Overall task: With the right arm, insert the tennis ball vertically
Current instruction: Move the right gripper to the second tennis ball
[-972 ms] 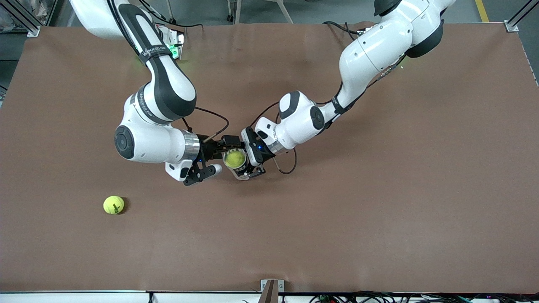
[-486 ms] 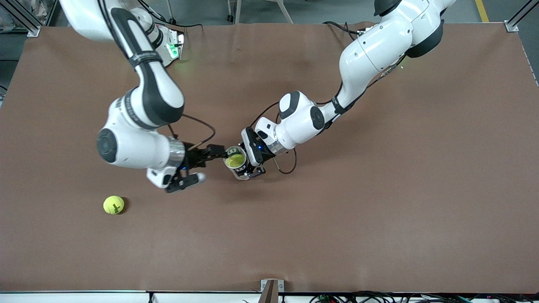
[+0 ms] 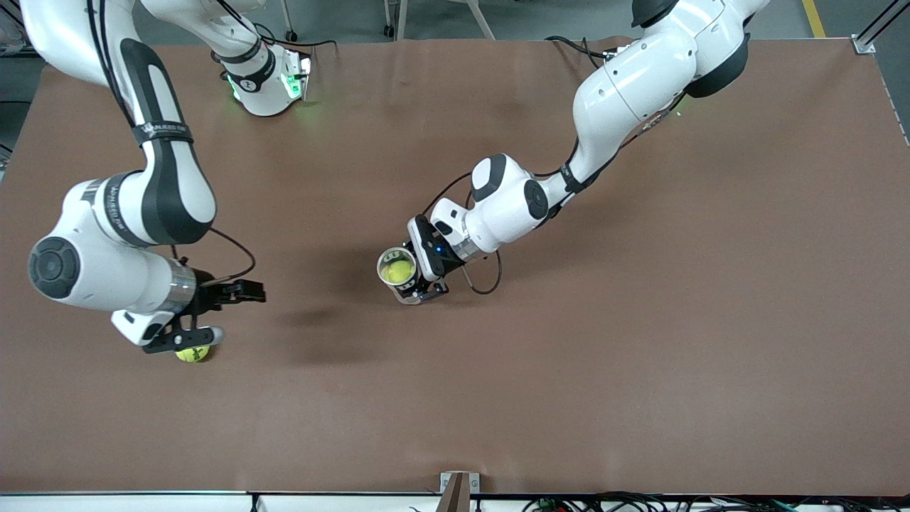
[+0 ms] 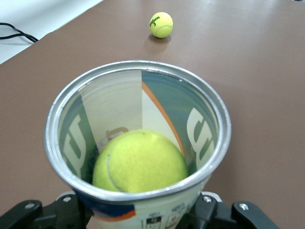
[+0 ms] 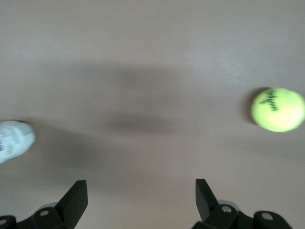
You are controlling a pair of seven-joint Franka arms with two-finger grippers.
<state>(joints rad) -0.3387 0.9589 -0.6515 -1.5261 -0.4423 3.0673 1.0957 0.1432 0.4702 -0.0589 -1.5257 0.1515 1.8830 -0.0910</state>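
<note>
An upright tennis ball can [image 3: 389,260] stands near the middle of the table, and my left gripper [image 3: 411,279] is shut on its lower part. A yellow tennis ball [image 3: 397,271] lies inside it. In the left wrist view the can's metal rim [image 4: 217,102] rings that ball [image 4: 140,162], with my left gripper [image 4: 140,215] clamped below. A second tennis ball [image 3: 192,353] rests on the table toward the right arm's end. My right gripper [image 3: 227,313] hangs open and empty just beside and above it. In the right wrist view this ball [image 5: 278,109] lies off to one side of my right gripper [image 5: 140,191].
The brown table mat [image 3: 569,370] spreads wide around both arms. The loose ball [image 4: 161,25] also shows in the left wrist view, with the table's pale edge [image 4: 43,19] close to it. Cables run along the table edge nearest the front camera.
My right arm swung away from the can toward its own end of the table and now hangs by the loose ball. The ball at the can's mouth dropped inside. The left arm stayed put.
</note>
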